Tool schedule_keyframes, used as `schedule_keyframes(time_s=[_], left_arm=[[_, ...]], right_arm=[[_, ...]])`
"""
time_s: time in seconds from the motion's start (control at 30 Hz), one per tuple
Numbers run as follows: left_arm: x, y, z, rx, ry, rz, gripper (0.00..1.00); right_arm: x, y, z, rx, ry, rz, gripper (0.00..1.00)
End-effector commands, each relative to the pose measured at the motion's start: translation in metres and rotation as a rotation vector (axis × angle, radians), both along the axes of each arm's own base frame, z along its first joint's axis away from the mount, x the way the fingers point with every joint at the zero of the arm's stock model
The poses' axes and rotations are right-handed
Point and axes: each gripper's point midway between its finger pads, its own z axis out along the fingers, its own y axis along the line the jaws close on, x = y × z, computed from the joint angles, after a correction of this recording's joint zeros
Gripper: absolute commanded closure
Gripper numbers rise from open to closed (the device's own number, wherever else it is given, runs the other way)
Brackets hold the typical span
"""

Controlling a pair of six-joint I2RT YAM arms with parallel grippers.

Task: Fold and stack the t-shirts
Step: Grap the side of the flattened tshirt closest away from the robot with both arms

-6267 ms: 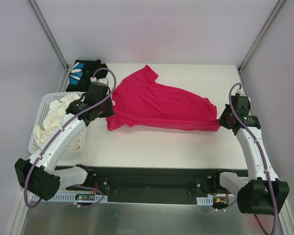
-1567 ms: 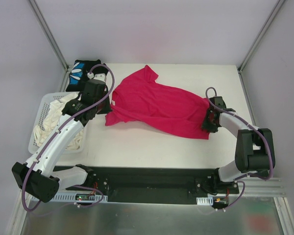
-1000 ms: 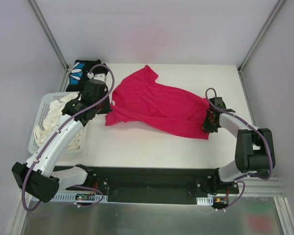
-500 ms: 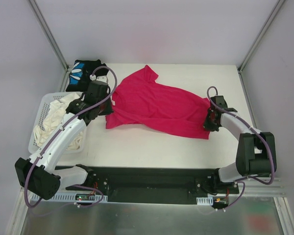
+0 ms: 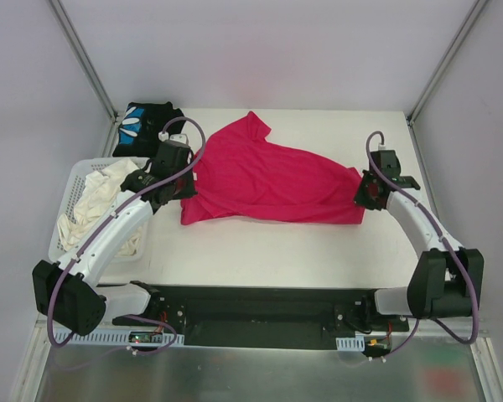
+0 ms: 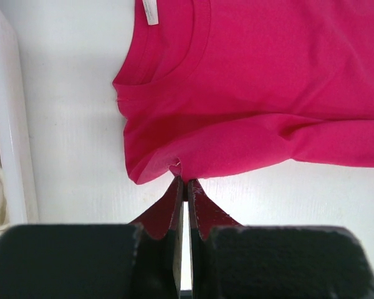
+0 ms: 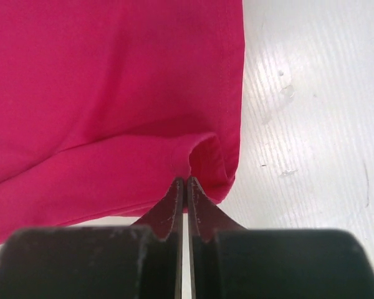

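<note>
Basket [image 5: 74,180], white lattice, far left: holding pale cloth.
Black t-shirt [image 5: 147,118]: lying bundled at the back left corner.
Left gripper [image 6: 182,182]: clamping the magenta t-shirt [image 5: 272,177] at its near shoulder edge, beside the collar.
Magenta t-shirt: lying mid-table, partly doubled lengthwise.
Right gripper [image 7: 187,181]: pinching the near hem corner.
Step, as judged: lengthwise fold being made. The next move is calling for both grips to travel together, keeping the cloth taut.

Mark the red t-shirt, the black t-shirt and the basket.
red t-shirt [image 5: 268,180], top view, middle of its body.
black t-shirt [image 5: 159,113], top view, plain cloth beside the print.
basket [image 5: 92,162], top view, far rim.
</note>
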Motion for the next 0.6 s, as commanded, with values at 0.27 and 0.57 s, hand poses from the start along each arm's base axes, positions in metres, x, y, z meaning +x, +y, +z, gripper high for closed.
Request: schedule_keyframes(time_s=[0.27,0.57], left_arm=[[-0.001,-0.003,0.009,-0.021,-0.045,-0.012,1.0],[-0.008,0.001,0.01,-0.024,-0.059,-0.009,1.0]], right_arm=[[-0.009,-0.038,0.087,-0.06,-0.184,-0.074,0.99],[-0.011,-0.063,0.093,-0.063,-0.199,-0.155,0.99]])
